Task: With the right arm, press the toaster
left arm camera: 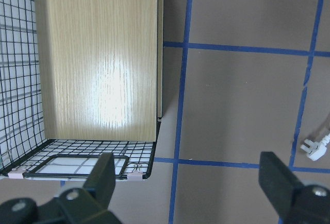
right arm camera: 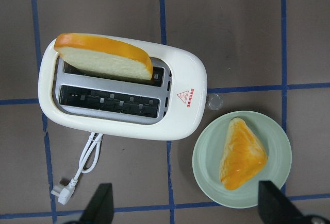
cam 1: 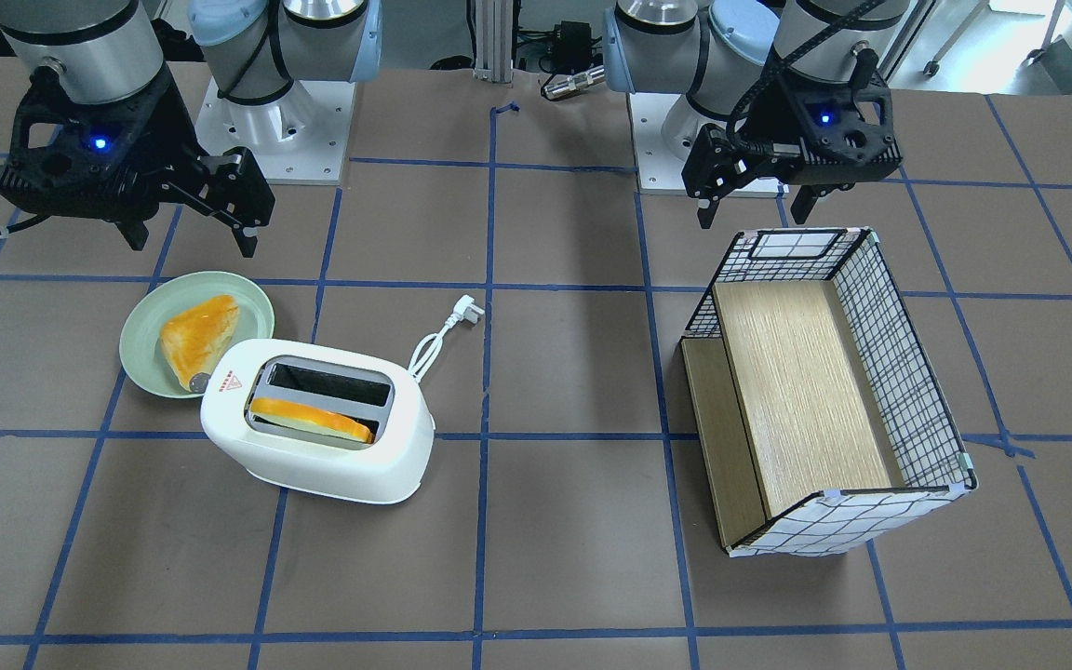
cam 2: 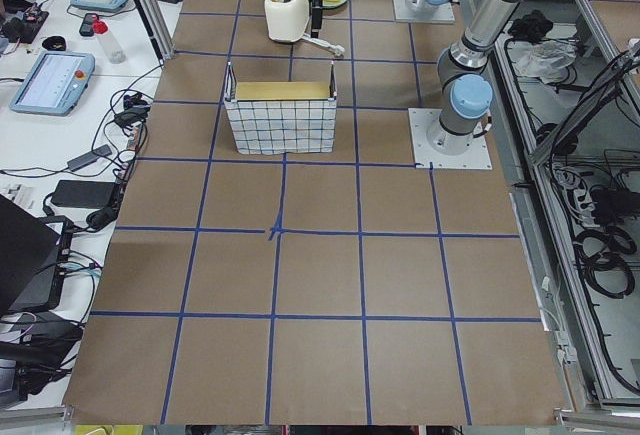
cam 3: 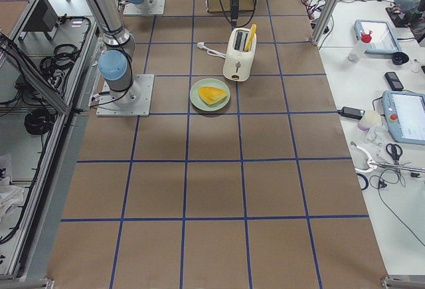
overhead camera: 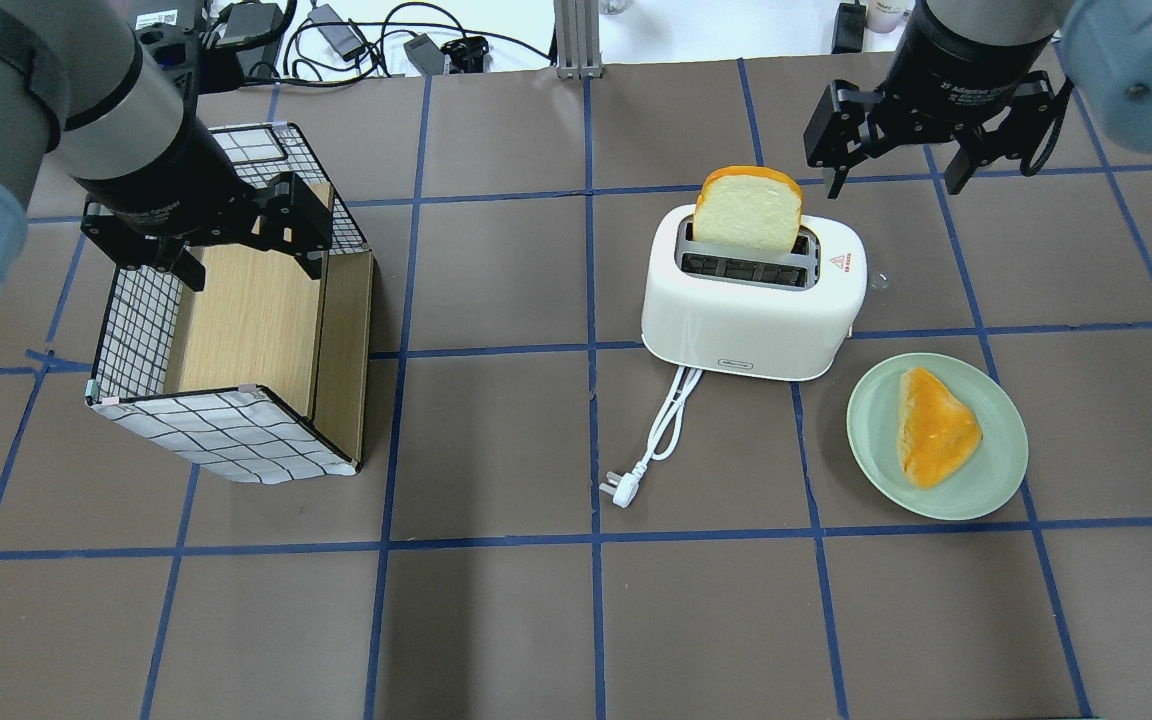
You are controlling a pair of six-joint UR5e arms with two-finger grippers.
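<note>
The white toaster stands on the table with a slice of bread upright in its far slot. It also shows in the front view and in the right wrist view. A small grey lever sticks out of its end beside the red triangle mark. My right gripper is open and empty. It hangs above the table beyond the toaster's lever end, apart from it; the front view shows it too. My left gripper is open and empty over the basket.
A green plate with a triangular bread piece lies beside the toaster's lever end. The white cord and plug trail from the toaster's near side. A wire basket with wooden panels stands on the left.
</note>
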